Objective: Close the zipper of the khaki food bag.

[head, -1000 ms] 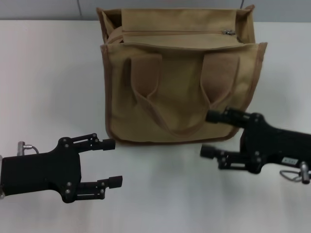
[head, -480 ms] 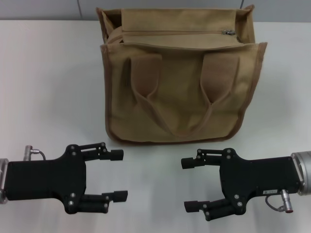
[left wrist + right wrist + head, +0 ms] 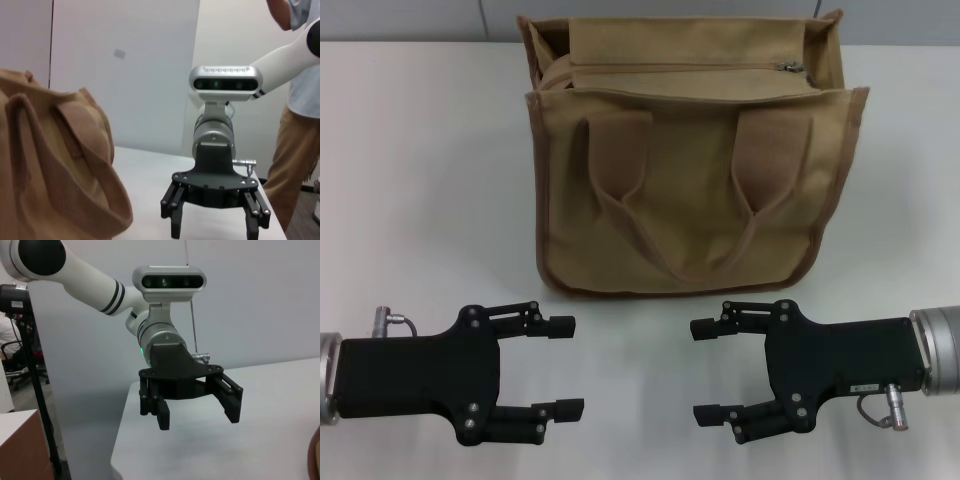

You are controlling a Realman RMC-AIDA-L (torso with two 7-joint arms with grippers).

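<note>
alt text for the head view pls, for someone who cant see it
A khaki food bag stands on a white table, its zipper running along the top panel with the metal pull at the robot's right end. In front of it, the left gripper and right gripper face each other, both open and empty.

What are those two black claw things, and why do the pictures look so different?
The claws are a robot's two hands, called grippers. One picture comes from a camera on its head, looking down at a white table. There the left gripper and the right gripper are near the front edge, both open, holding nothing. Behind them stands the khaki food bag; the zipper runs along its top, with the silver pull at the right end. The other two pictures come from cameras on the wrists, so each one shows the opposite arm facing it.
</note>
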